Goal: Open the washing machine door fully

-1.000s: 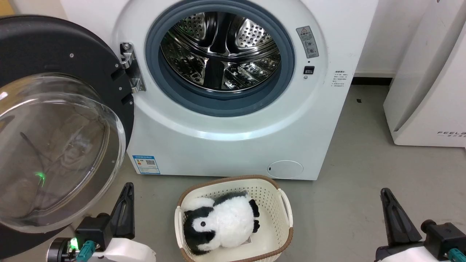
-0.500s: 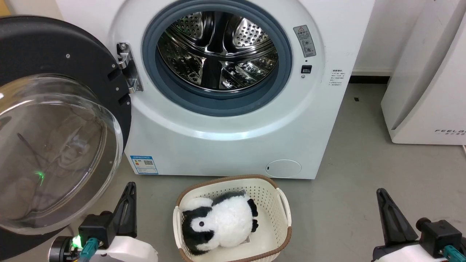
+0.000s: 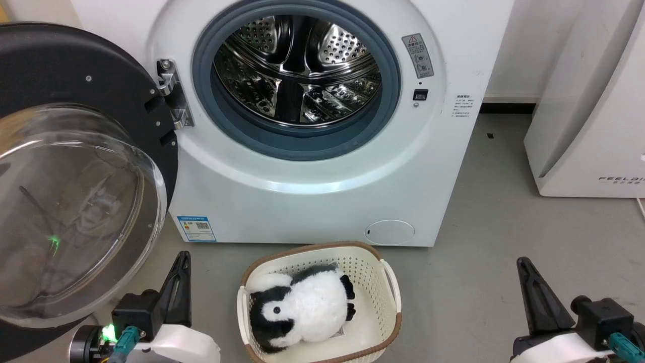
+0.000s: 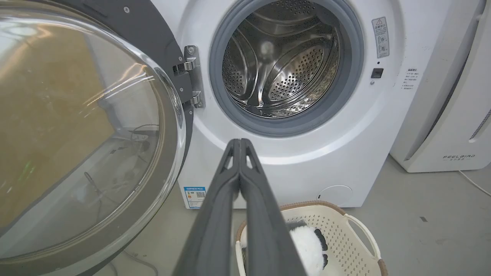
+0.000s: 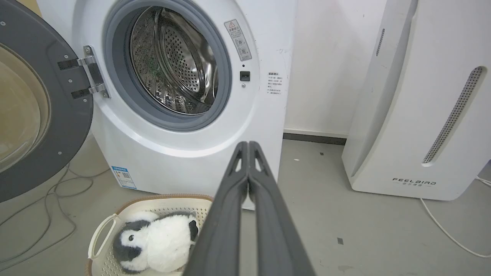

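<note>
The washing machine [image 3: 312, 196] [image 4: 307, 168] [image 5: 184, 153] is a white front-loader; its steel drum lies bare inside a grey gasket. Its door [image 3: 65, 65] [image 4: 76, 126] [image 5: 42, 126], a black disc with a bulging glass bowl, stands swung wide to the left on a metal hinge [image 3: 171, 93]. My left gripper [image 3: 182, 256] [image 4: 240, 142] is shut, low at the left, just below the door's rim and holding nothing. Low at the right, my right gripper [image 3: 522, 262] [image 5: 247, 145] is shut and empty, well away from the machine.
A cream basket [image 3: 388, 282] [image 5: 115, 226] with a black-and-white plush penguin [image 3: 302, 305] [image 5: 157, 241] sits on the floor in front of the machine. A white FEELBIRD appliance [image 3: 589, 126] [image 5: 418, 99] stands to the right. Cables [image 5: 46, 207] trail under the door.
The whole head view has slid a little left and up, so the camera moved. The door and basket keep their places relative to each other, but my left gripper has shifted a little right, toward the basket.
</note>
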### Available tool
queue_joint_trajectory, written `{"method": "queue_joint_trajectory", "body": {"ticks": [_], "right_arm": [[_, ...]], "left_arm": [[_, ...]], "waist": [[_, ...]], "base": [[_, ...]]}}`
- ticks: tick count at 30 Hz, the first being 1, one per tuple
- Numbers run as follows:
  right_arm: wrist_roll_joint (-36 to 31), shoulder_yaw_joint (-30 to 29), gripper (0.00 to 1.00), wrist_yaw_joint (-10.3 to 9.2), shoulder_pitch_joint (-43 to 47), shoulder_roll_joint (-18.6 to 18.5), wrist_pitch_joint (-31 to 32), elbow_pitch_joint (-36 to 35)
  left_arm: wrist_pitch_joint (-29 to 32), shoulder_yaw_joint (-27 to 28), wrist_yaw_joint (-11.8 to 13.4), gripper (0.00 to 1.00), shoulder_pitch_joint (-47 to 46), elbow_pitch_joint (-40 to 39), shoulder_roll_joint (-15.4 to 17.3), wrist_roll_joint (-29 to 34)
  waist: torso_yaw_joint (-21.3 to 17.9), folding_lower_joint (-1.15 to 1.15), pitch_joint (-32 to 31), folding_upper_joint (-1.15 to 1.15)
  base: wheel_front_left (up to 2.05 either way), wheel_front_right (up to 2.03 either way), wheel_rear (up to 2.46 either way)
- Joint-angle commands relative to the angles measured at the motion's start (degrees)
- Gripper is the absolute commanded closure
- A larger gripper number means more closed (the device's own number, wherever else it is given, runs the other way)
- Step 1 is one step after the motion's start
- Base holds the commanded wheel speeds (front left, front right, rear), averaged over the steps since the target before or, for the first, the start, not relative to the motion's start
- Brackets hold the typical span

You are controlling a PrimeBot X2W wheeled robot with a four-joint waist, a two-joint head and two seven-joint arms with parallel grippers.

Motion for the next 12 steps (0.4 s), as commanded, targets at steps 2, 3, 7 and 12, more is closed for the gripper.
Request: {"method": "queue_joint_trajectory", "body": {"ticks": [2,3,7,12], "right_arm": [[-0.7,0.3,1.0,0.02,-0.9,0.1,0.5,-0.4],[-0.7,0.3,1.0,0.02,-1.0,0.1,0.7,-0.4],[-0.9,0.5,1.0,0.02,-1.1,0.1,1.1,-0.5],[-1.0,0.7,1.0,0.03,-1.3,0.1,1.7,-0.6]], "left_arm": [[0.4,-0.2,0.4,1.0,-0.1,-0.4,0.0,0.7],[0.5,-0.2,0.5,1.0,-0.1,-0.5,0.0,0.7],[1.0,-0.4,0.7,1.0,-0.1,-0.8,0.0,0.8],[1.6,-0.5,0.9,1.0,-0.1,-1.1,0.0,0.9]], "waist": [[-0.1,0.0,0.0,0.0],[-0.1,0.0,0.0,0.0],[-0.3,0.0,0.1,0.0],[-0.4,0.0,0.1,0.0]], "base": [[0.0,0.0,0.0],[0.0,0.0,0.0],[0.0,0.0,0.0],[0.0,0.0,0.0]]}}
